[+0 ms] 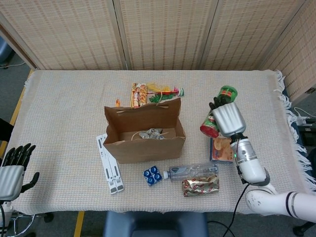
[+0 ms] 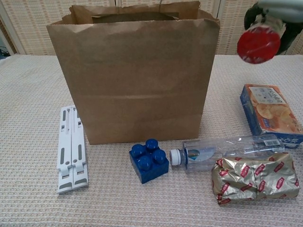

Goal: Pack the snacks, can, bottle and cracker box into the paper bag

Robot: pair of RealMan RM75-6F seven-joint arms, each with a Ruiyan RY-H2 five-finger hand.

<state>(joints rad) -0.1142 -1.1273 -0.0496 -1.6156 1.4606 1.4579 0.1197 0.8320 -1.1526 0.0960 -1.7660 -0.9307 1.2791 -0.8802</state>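
Note:
My right hand (image 1: 226,117) holds the green can with a red lid (image 1: 215,118) lifted off the table, right of the open brown paper bag (image 1: 144,143). In the chest view the can's red lid (image 2: 258,43) hangs high at the right, with my right hand (image 2: 279,9) partly cut off above it. The cracker box (image 2: 267,109) lies flat on the cloth below. A clear bottle (image 2: 222,149) and a gold snack packet (image 2: 253,178) lie in front. Colourful snack packets (image 1: 150,93) sit behind the bag. My left hand (image 1: 12,170) hangs open, off the table's left corner.
A blue toy brick (image 2: 148,160) and a white folding stand (image 2: 71,149) lie in front of the bag. Something grey (image 1: 150,134) lies inside the bag. Wicker screens close off the back. A fringed edge runs down the cloth's right side.

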